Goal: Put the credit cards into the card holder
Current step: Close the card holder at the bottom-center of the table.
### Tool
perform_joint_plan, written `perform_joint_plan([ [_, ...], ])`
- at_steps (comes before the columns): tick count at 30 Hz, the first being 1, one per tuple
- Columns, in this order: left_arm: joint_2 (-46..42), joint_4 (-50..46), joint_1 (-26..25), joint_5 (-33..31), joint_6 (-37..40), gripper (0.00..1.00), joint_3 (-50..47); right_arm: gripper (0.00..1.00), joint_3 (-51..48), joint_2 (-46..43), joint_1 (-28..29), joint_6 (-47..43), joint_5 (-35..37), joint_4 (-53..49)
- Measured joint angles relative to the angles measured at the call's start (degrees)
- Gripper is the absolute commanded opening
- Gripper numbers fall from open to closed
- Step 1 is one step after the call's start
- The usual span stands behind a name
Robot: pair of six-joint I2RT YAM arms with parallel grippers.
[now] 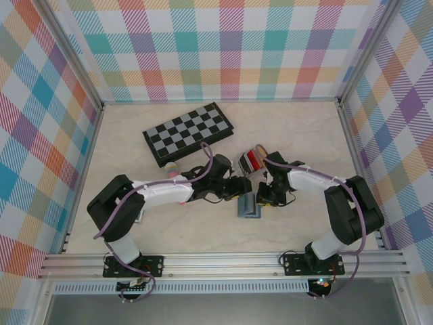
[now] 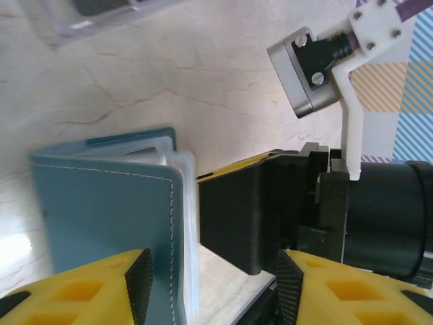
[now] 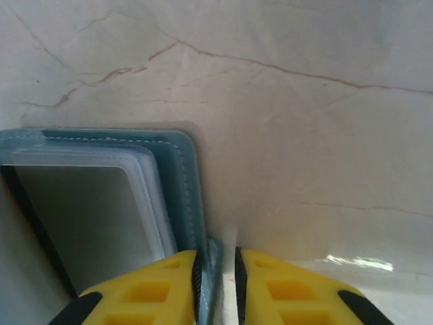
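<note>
The card holder [image 1: 248,205], a teal wallet with clear sleeves, sits between both arms. In the left wrist view its teal cover [image 2: 101,217] and sleeve edges stand between the wide-apart fingers of my open left gripper [image 2: 215,288], which touch nothing. The right gripper's black body [image 2: 247,217] is close on the other side. My right gripper [image 3: 216,271] has its jaws narrowly apart around the cover's edge [image 3: 211,261]. That edge lies against the left pad, with a sliver of gap to the right one. Red credit cards [image 1: 254,158] stand in a small grey tray.
A folded chessboard [image 1: 189,133] lies at the back left of the table. A small pastel object [image 1: 173,169] sits beside the left arm. The grey tray [image 1: 241,162] is just behind the grippers. Plaid walls close in three sides.
</note>
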Motion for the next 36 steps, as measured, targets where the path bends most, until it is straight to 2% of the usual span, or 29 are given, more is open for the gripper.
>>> perform_joint_plan([
  [4, 2.5, 0.8, -0.3, 0.1, -0.7, 0.52, 0.2, 0.28, 0.0, -3.3, -0.6, 0.5, 2.3, -2.3],
  [10, 3.3, 0.9, -0.3, -0.3, -1.6, 0.52, 0.2, 0.25, 0.1, -7.7, -1.6, 0.3, 2.6, -4.1],
  [28, 3.7, 0.8, -0.3, -0.3, -1.8, 0.52, 0.2, 0.16, 1.1, -10.0, -1.7, -0.2, 0.8, -7.1],
  [36, 4.0, 0.7, -0.4, -0.3, -1.8, 0.51, 0.3, 0.16, 1.2, -9.8, -1.7, -0.2, 0.5, -7.2],
])
